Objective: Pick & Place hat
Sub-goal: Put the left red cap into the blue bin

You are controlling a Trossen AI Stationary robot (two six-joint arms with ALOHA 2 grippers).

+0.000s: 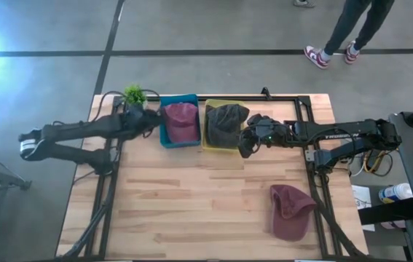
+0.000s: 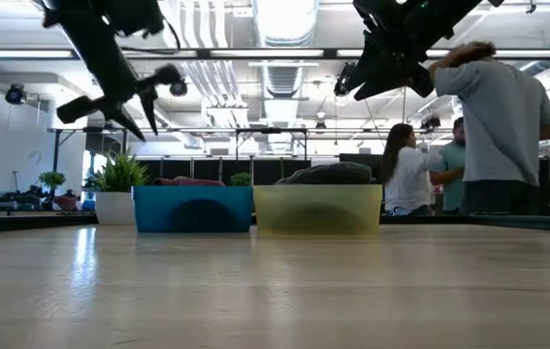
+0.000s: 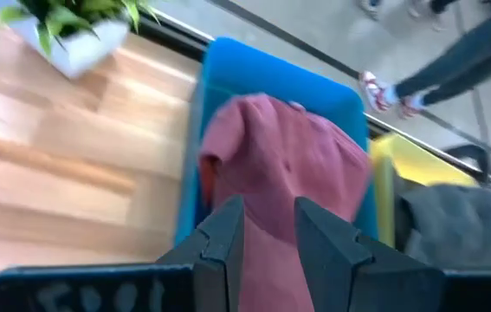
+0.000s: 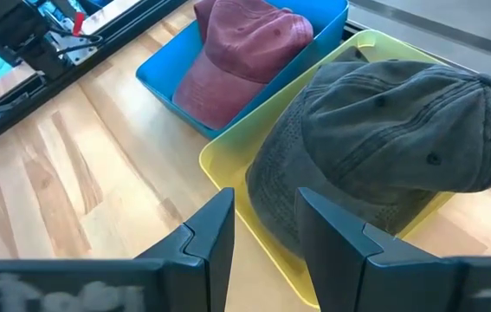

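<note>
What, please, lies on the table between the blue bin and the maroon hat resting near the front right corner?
In the high view, only bare wood lies between the blue bin and the loose maroon hat; the yellow bin sits beside that line.

Maroon hat (image 1: pixel 181 121) in blue bin (image 1: pixel 164 131). Dark grey hat (image 1: pixel 227 121) in yellow bin (image 1: pixel 207 135). Second maroon hat (image 1: pixel 290 211) on light, wood-grain worktop (image 1: pixel 191 204). Green plant (image 1: pixel 134 94) in white pot (image 2: pixel 114 206). Black arms and pincers. Grey floor (image 1: pixel 213 29) with black lines.
</note>
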